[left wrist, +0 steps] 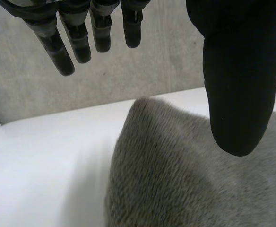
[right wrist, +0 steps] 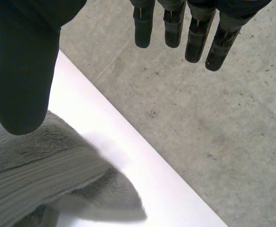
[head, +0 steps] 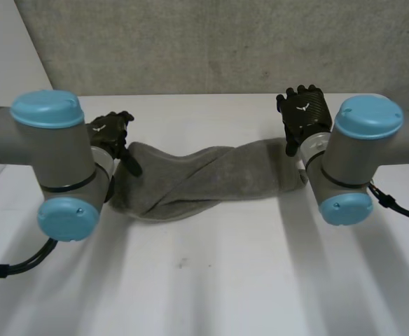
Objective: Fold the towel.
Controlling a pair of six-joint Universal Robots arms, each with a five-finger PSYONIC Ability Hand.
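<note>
Grey towel [head: 204, 178] lies twisted on table [head: 211, 280]; L hand [head: 110, 133] & R hand [head: 302, 112], fingers spread wide, empty, sit over towel ends, prob. to regrip.

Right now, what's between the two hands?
The grey towel, loosely twisted, lies on the table with one end by the left hand and the other by the right hand, both open. The head view shows it.

Three cameras, one table [head: 211, 280].
We look down from behind at head view; wrist views sit close, probably sharing the towel's [head: 204, 178] opposite ends.
</note>
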